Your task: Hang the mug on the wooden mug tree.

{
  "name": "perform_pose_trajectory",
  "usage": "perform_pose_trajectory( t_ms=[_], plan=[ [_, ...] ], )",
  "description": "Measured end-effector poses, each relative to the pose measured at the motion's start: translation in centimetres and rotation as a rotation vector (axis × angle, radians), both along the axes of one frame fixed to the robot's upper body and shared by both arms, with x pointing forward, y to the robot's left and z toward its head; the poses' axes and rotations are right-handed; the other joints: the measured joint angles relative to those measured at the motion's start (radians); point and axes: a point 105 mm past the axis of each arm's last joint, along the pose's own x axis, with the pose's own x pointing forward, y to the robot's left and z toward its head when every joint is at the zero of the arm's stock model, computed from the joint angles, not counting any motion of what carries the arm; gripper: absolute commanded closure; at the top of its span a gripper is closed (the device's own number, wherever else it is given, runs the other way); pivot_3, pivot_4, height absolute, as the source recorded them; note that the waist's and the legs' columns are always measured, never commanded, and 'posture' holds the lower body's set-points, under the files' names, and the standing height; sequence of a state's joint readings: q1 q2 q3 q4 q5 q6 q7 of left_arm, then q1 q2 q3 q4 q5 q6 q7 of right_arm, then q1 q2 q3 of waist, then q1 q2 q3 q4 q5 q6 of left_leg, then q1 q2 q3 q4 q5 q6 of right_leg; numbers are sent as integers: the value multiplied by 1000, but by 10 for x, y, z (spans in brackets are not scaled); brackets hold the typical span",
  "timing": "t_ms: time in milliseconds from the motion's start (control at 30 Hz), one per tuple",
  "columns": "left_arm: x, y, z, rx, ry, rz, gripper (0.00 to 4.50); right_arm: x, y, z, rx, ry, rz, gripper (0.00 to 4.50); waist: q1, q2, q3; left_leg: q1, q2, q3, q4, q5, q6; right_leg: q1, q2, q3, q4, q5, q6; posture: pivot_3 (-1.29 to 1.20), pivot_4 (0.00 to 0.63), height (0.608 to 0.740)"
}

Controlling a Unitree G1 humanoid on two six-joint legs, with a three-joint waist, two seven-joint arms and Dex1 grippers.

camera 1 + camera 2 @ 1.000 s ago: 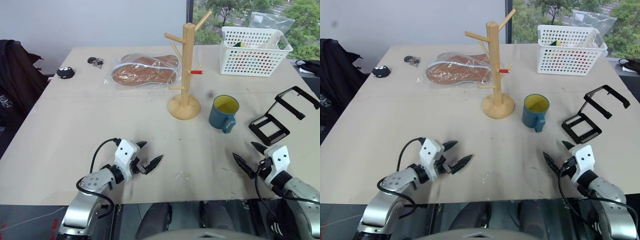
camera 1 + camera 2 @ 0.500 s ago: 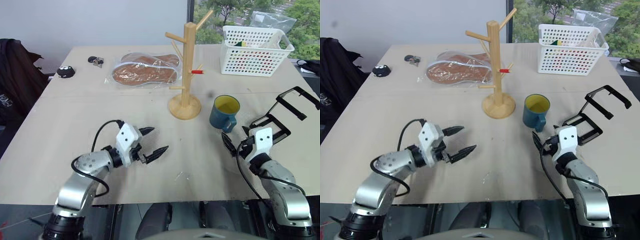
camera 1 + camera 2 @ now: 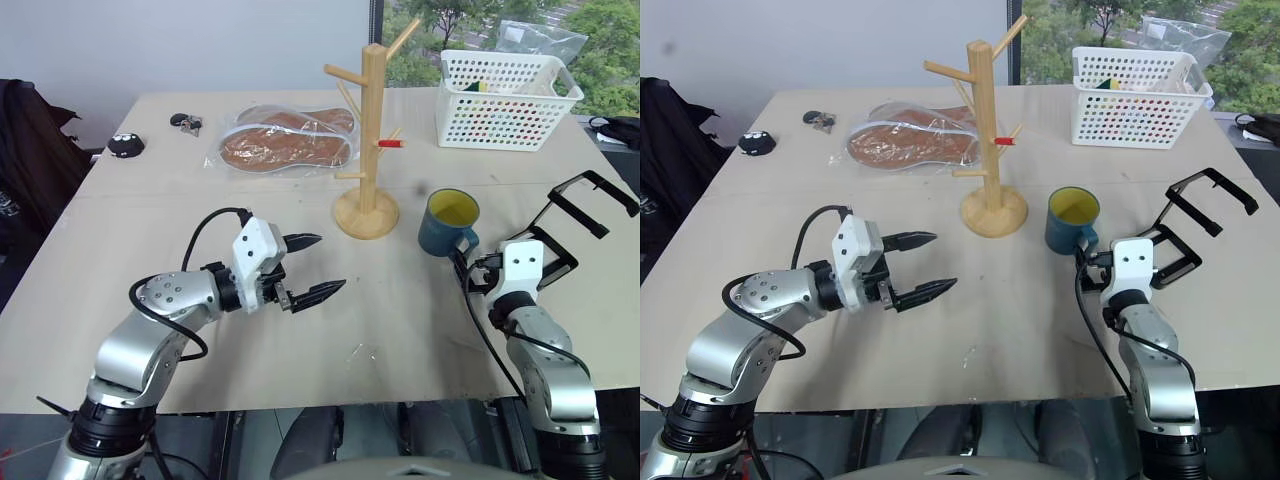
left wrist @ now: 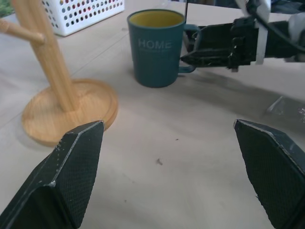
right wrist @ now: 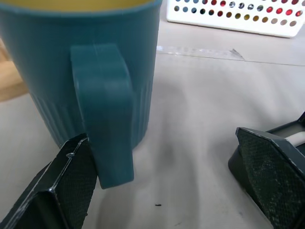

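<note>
The teal mug (image 3: 448,221) stands upright on the pale tabletop (image 3: 150,250), right of centre in the left eye view, its yellow inside showing and its blue loop handle (image 5: 105,109) turned toward the near edge. In the left wrist view the word HOME can be read on its side. Just to its left in the left eye view, close but apart, stands the wooden mug tree (image 3: 368,140) on its round base, with angled pegs up the post and one short red-tipped peg (image 3: 392,144) pointing toward the right of the frame.

The right claw (image 5: 164,171) sits low at the mug's handle, fingers spread wide and pinching nothing. In the right wrist view one finger (image 5: 62,188) lies right at the foot of the handle; whether it touches is unclear. The other finger (image 5: 269,171) is well off to the side.

The left claw (image 3: 312,268) hangs above the tabletop at centre left, fingers spread wide and empty, aimed toward the mug tree's base and the mug.

At the upper right stands a white perforated basket (image 3: 508,88). At the right edge, beside the right arm, lies a black folding frame (image 3: 575,225). Behind the mug tree lies a clear plastic bag of brown insoles (image 3: 285,140). Farther toward the upper left are a small bunch of keys (image 3: 185,123) and a small black object (image 3: 125,145).
</note>
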State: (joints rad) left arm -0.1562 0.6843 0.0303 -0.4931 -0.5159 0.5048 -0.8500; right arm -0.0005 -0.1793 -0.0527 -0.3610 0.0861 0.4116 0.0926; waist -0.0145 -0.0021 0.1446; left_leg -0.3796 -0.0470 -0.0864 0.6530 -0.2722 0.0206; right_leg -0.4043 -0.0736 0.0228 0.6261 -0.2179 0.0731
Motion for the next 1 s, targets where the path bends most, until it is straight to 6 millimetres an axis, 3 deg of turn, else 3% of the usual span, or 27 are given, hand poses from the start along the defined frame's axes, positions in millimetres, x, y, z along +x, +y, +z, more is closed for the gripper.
perform_pose_trajectory(
  t_ms=[33,267,300,667,733,867,900,1000],
  plan=[
    [0,-1,1,1,0,-2,0,2,1,-1,-4,1,-3,762,0,0,0,0,0,0,0,0,0,0,0,0,0,0,0,0,150,740],
    [2,-4,6,1,-19,-10,0,7,-1,-8,-17,13,-39,4245,0,0,0,0,0,0,0,0,0,0,1,1,0,0,0,0,150,740],
    [2,-4,6,0,-18,-10,0,8,-2,-8,-18,8,-47,4386,0,0,0,0,0,0,0,0,0,0,1,1,0,0,0,0,150,740],
    [4,-6,7,-18,-23,2,0,19,-3,-2,-69,-29,67,4386,-1,0,1,0,0,1,0,0,0,0,1,2,0,0,0,0,150,740],
    [4,-5,7,-49,-21,22,0,25,-3,14,-122,-56,171,4386,-3,0,1,0,0,2,0,0,0,0,1,3,0,0,0,0,150,740],
    [3,-4,9,-180,-37,67,0,35,9,64,-163,-158,385,4386,-8,0,3,0,2,2,0,0,0,0,2,2,0,0,0,0,150,740],
    [3,-2,14,-256,-59,92,0,35,15,86,-206,-195,479,4386,-5,0,3,0,2,1,0,0,1,0,2,2,0,0,0,0,150,740],
    [1,5,20,-376,-102,150,0,32,27,122,-372,-236,679,4386,-2,-1,4,0,2,3,0,-1,2,0,1,3,-1,0,0,0,150,740]
  ],
)
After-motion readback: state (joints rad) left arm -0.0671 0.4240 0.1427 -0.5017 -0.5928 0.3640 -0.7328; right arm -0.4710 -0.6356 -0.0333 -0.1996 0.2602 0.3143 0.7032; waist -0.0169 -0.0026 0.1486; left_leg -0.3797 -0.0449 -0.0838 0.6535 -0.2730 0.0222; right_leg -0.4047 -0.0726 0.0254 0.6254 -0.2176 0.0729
